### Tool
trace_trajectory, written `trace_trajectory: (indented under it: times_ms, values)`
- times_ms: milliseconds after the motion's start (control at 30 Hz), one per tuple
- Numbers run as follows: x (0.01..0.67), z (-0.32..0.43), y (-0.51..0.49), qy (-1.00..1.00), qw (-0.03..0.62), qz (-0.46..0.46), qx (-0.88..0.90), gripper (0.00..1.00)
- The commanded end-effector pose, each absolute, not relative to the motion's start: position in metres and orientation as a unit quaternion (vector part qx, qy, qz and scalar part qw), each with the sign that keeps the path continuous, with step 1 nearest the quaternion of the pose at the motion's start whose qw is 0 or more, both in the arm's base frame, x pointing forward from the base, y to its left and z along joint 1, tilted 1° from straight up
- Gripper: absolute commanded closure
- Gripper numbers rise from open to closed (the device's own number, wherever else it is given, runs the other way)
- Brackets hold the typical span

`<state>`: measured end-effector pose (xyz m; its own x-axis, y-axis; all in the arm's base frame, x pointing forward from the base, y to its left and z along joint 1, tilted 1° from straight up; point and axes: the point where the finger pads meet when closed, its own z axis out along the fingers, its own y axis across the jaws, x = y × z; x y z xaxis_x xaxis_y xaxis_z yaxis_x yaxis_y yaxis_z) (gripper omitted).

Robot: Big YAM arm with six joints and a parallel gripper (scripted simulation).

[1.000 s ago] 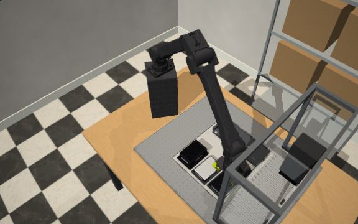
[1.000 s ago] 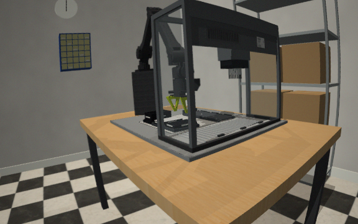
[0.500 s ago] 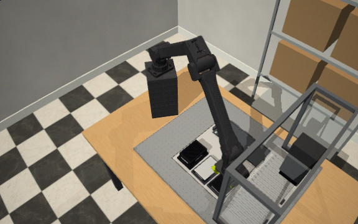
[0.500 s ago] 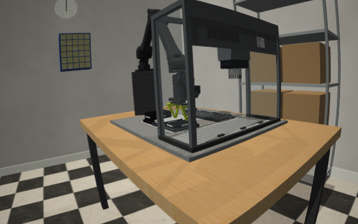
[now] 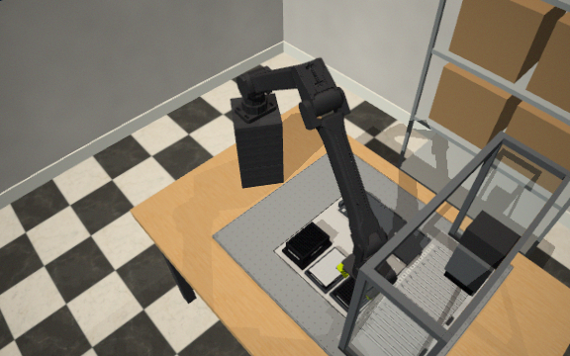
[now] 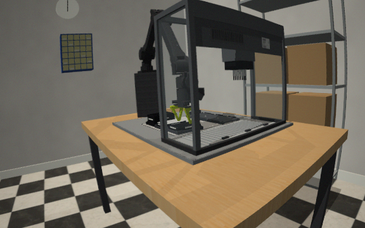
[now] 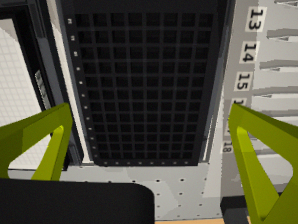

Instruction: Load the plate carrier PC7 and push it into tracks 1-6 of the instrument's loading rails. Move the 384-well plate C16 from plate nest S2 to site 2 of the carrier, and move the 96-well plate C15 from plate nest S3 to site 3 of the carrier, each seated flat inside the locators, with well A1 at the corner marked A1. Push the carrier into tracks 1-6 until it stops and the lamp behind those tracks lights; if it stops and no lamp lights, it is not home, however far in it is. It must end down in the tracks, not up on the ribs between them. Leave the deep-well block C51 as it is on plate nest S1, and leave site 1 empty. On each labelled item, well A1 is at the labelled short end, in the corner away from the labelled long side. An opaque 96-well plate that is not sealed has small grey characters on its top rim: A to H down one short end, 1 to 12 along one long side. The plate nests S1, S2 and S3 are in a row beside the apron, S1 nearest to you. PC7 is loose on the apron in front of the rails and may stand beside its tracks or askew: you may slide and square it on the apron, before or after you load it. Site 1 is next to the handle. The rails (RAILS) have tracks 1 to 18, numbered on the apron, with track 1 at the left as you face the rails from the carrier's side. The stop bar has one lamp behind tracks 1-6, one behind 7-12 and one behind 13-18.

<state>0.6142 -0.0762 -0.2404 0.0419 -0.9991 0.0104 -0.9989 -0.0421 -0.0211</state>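
Note:
My gripper [image 7: 150, 112] is open, its yellow-green fingers spread to either side of a black well plate [image 7: 143, 72] that lies flat in its nest right below. The fingers do not touch it. This is the nest closest to the rails; the black plate also shows in the top view [image 5: 346, 291]. A white plate [image 5: 329, 267] sits in the middle nest, and its edge is at the left of the wrist view [image 7: 20, 83]. The tall black deep-well block [image 5: 308, 242] stands on the far nest. A dark flat carrier [image 6: 218, 118] lies on the apron behind the arm, mostly hidden.
Track numbers 13 to 18 [image 7: 249, 50] run along the right of the black plate. The ribbed rails [image 5: 409, 297] lie inside the instrument's frame [image 6: 198, 79], whose post stands close to the gripper [image 6: 180, 113]. A pipetting head [image 6: 237, 64] hangs above.

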Motion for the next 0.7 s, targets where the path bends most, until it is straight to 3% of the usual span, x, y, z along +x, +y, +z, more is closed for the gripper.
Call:
trace_trajectory:
  times_ms: [0,667]
  values:
    - [0.628,-0.243,-0.08,0.689,0.014,-0.021,-0.724,0.0]
    - [0.631,-0.259,-0.081,0.689,0.014,-0.022,-0.724,0.0]
